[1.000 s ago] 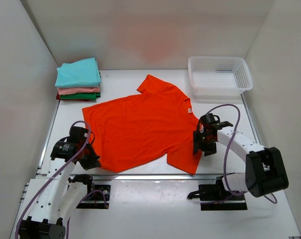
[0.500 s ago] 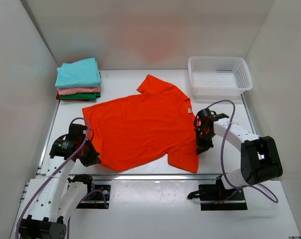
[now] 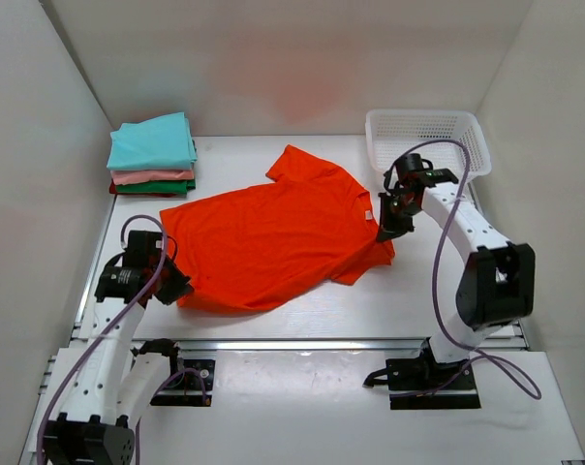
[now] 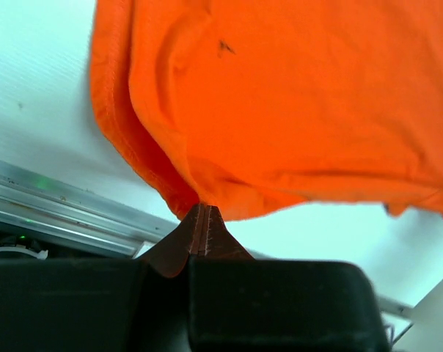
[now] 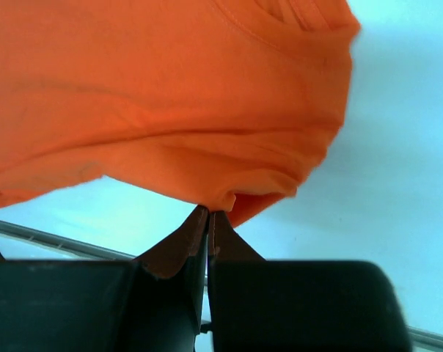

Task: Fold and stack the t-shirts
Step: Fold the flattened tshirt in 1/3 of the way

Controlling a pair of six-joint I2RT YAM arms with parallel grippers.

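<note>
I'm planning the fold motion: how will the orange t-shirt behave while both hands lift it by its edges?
Likely floppy: the orange t-shirt sags and bunches where the left hand and right hand pinch it. Probably light, since thin pinches hold its edge. The unheld middle may droop and drag on the table.

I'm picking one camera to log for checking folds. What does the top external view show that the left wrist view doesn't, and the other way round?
Only the top external view: the whole outline of the orange t-shirt, the stack of folded t-shirts at the far left, the white mesh basket, and the right gripper pinching the shirt's right side. Only the left wrist view: the left gripper seen close, shut on the shirt's hem. Both: orange cloth, the white table, and the metal rail at its near edge.
</note>
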